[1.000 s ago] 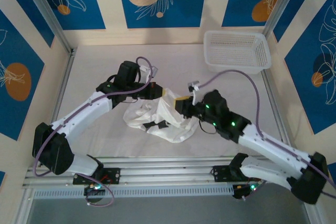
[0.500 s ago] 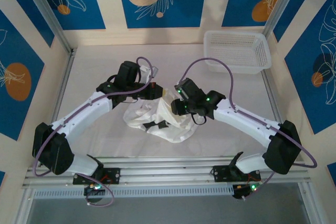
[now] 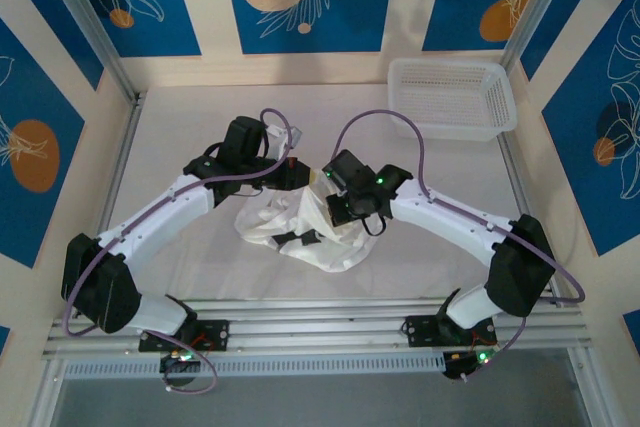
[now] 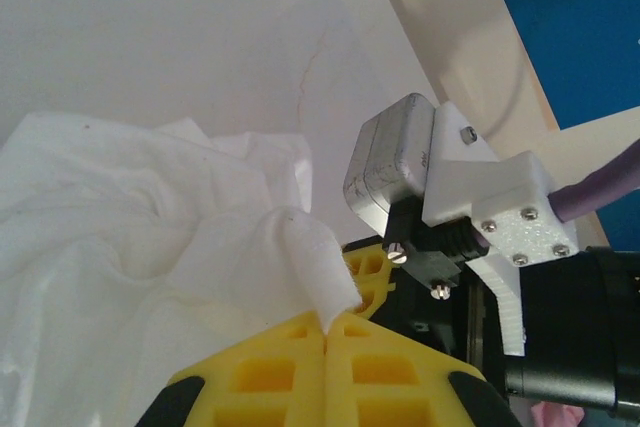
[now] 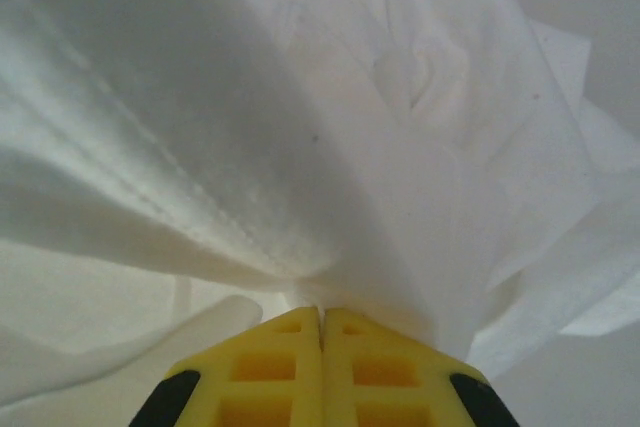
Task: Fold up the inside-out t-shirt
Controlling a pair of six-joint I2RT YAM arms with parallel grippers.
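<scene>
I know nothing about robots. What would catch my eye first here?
A crumpled white t-shirt lies in the middle of the table. The left gripper and right gripper each pinch a fold of it, yellow jaws shut. A white mesh basket sits at the far right corner.

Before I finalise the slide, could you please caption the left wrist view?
Left gripper shut on a raised peak of the white t-shirt, the right arm close beside it.
</scene>
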